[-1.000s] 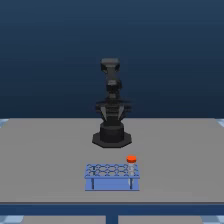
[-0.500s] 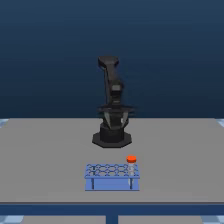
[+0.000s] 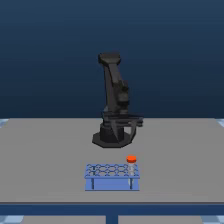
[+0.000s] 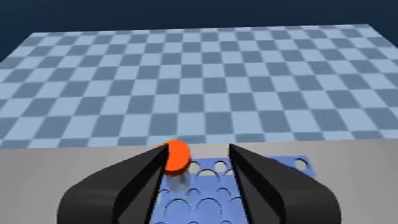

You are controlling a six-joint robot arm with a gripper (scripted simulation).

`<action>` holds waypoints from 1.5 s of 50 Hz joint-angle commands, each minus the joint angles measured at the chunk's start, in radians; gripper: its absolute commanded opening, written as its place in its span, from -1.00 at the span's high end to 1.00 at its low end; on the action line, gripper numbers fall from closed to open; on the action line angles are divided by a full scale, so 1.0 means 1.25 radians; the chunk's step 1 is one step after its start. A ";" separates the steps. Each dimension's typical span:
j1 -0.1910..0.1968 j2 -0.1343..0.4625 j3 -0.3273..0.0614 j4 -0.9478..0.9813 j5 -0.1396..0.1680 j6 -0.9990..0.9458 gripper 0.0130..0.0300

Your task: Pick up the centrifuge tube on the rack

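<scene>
Scene: black six-joint robot arm standing on its round base at the middle of a plain grey worktop, dark blue backdrop behind.

Hand: black two-fingered hand, seen from the wrist camera with its fingers spread apart and nothing gripped between them; in the exterior view the hand can be made out in front of the arm's base.

Tube: slim, pale translucent centrifuge tube with a round orange-red cap, upright in a corner hole of the rack, at the end on the exterior view's right; in the wrist view its cap sits just inside one finger, close to it, though whether the two touch cannot be told.

Rack: small, low blue rectangular rack with rows of round holes in its top and an open front, resting on the worktop apart from the arm's base; in the wrist view its holed top lies beneath and between the fingers.

Beyond the worktop: blue-and-pale checkered floor filling the wrist view past the worktop's edge.
</scene>
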 commanded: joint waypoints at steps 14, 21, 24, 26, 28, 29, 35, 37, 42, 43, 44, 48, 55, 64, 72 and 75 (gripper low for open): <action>0.027 0.102 -0.083 0.150 0.007 -0.145 -1.00; 0.031 0.128 -0.106 0.196 0.010 -0.188 -1.00; 0.033 0.135 -0.112 0.208 0.011 -0.199 -1.00; 0.034 0.142 -0.118 0.219 0.012 -0.209 -1.00; 0.034 0.147 -0.123 0.228 0.013 -0.217 -1.00; 0.034 0.147 -0.123 0.228 0.013 -0.217 -1.00; 0.036 0.156 -0.130 0.241 0.014 -0.230 -1.00; 0.036 0.160 -0.133 0.246 0.014 -0.233 -1.00; 0.037 0.165 -0.136 0.250 0.014 -0.237 -1.00; 0.037 0.167 -0.137 0.249 0.014 -0.236 -1.00; 0.037 0.167 -0.137 0.249 0.014 -0.236 -1.00; 0.037 0.169 -0.137 0.244 0.014 -0.230 -1.00; 0.037 0.169 -0.135 0.232 0.013 -0.218 -1.00; 0.036 0.165 -0.125 0.192 0.010 -0.178 -1.00; 0.036 0.169 -0.121 0.162 0.008 -0.147 -1.00; 0.036 0.171 -0.120 0.154 0.007 -0.139 -1.00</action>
